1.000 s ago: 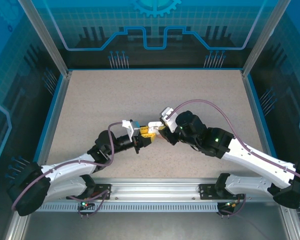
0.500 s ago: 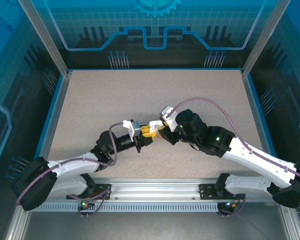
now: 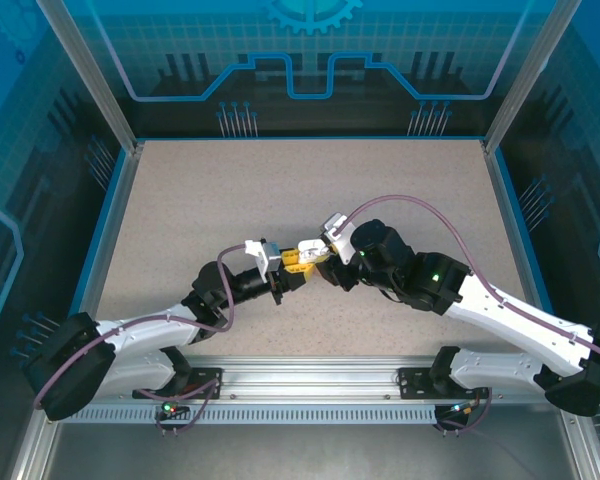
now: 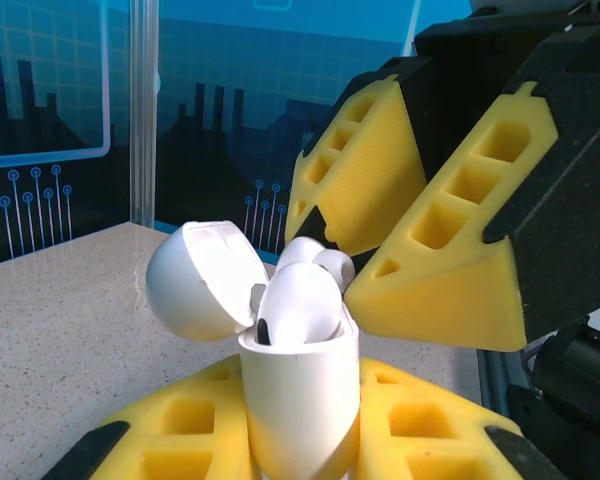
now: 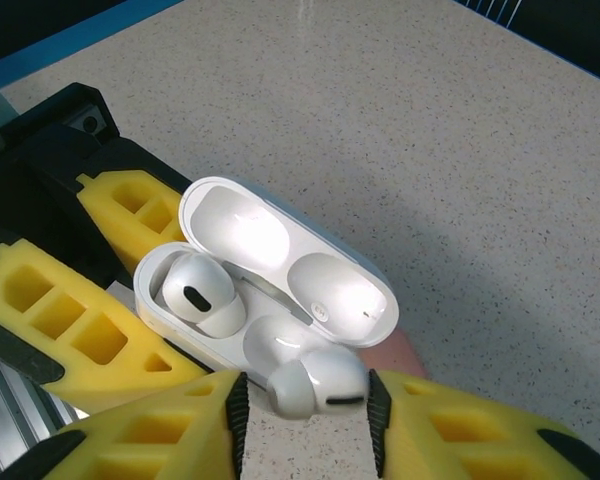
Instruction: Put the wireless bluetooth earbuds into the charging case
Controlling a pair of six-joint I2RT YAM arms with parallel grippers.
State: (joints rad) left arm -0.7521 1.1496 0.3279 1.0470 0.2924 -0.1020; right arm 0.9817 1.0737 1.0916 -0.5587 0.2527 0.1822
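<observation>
Speckled tabletop (image 3: 280, 190) inside blue panel walls forms the work surface. One white earbud (image 5: 200, 290) is seated in the charging case (image 5: 160, 310), in the socket farther from the right gripper (image 5: 305, 400). The second earbud (image 5: 315, 385) lies at the rim of the case's vacant socket, apparently not pressed home. The lid (image 5: 280, 250) stands open behind both sockets. The right gripper brackets this second earbud just over the case; a narrow gap shows on one side, so a grip cannot be confirmed. The left gripper (image 4: 300, 430) clamps the lower case body. Judged remaining travel: straight down the socket axis.

One earbud (image 5: 202, 292) in case (image 5: 280, 250), another (image 5: 316, 385) at rim.
</observation>
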